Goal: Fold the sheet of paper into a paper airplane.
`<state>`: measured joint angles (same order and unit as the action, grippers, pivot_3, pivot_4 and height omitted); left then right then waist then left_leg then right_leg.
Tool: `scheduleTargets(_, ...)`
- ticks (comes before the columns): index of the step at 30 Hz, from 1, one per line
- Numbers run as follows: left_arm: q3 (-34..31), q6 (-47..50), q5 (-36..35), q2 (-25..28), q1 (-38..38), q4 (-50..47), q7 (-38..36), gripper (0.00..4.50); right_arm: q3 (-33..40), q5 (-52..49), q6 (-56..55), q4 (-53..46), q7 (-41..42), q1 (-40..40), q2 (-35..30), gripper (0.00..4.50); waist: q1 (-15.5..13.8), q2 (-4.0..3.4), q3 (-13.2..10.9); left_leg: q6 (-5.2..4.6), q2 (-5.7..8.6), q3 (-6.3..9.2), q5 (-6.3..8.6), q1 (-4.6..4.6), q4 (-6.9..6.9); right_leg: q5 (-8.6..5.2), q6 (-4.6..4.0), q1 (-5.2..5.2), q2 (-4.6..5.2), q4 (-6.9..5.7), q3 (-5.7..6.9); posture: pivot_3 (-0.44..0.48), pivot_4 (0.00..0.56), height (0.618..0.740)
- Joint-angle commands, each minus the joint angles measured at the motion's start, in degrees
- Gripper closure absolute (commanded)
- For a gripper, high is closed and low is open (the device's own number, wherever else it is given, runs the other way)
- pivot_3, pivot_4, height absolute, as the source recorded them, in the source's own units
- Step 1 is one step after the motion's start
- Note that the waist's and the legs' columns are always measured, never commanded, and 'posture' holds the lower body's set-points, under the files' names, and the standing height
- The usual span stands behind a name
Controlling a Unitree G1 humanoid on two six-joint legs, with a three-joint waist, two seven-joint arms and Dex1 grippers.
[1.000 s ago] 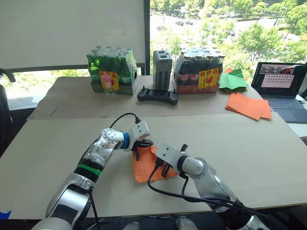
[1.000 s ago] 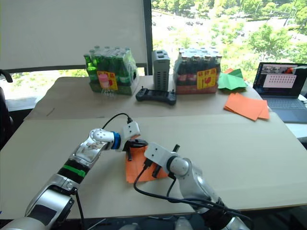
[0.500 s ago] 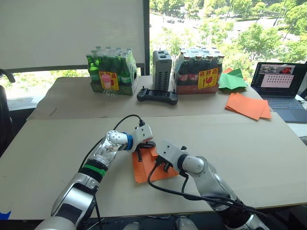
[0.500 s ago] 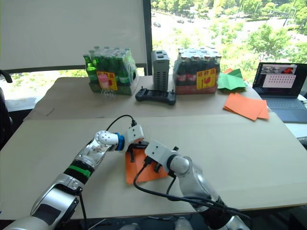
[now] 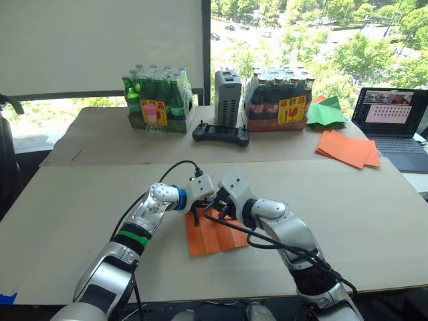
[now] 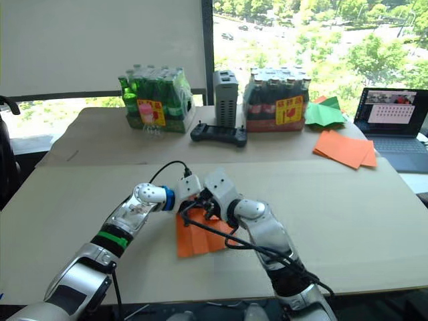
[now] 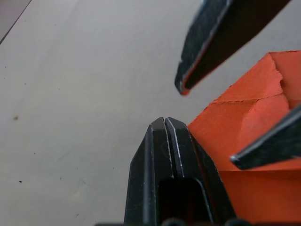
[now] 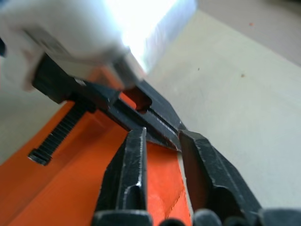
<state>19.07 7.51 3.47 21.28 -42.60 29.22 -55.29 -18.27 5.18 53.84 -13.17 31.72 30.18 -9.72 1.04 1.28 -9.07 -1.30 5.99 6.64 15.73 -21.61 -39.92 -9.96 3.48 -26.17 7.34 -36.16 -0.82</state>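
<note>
Left first: my left gripper (image 7: 165,123) has its fingers pressed together, tip at the far edge of the sheet of paper (image 5: 215,234), which lies flat and creased on the table (image 5: 348,200), near the front edge. Right beside it, my right gripper (image 8: 160,136) has its fingers slightly apart over that same far edge, almost touching the left one. Further right and back sits a stack of orange sheets (image 5: 346,148).

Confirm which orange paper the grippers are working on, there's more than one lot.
The creased bright-orange sheet of paper on the near table, under both grippers. The stack of flat orange sheets lies untouched by the laptop.
</note>
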Motion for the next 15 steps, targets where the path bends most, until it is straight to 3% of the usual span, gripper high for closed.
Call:
scheduleTargets(1,1.0,0.8,1.5,0.1,1.3,0.8,-0.3,4.50,-1.3,-0.4,-4.8,2.8,-1.0,0.7,0.0,4.45,0.0,0.00,0.0,0.00,0.00,0.00,0.00,0.00,0.00,0.00,0.00,0.00,0.00,0.00,0.00,0.000,0.150,0.699)
scheduleTargets(15,0.8,0.7,1.9,0.9,2.4,-1.8,-0.5,4.50,-2.1,-0.7,-5.6,10.8,-1.6,-1.0,-1.0,4.48,0.1,-0.01,0.0,-0.01,-0.01,0.00,0.00,0.04,0.00,0.00,0.00,0.01,0.00,-0.02,0.00,0.000,0.150,0.699)
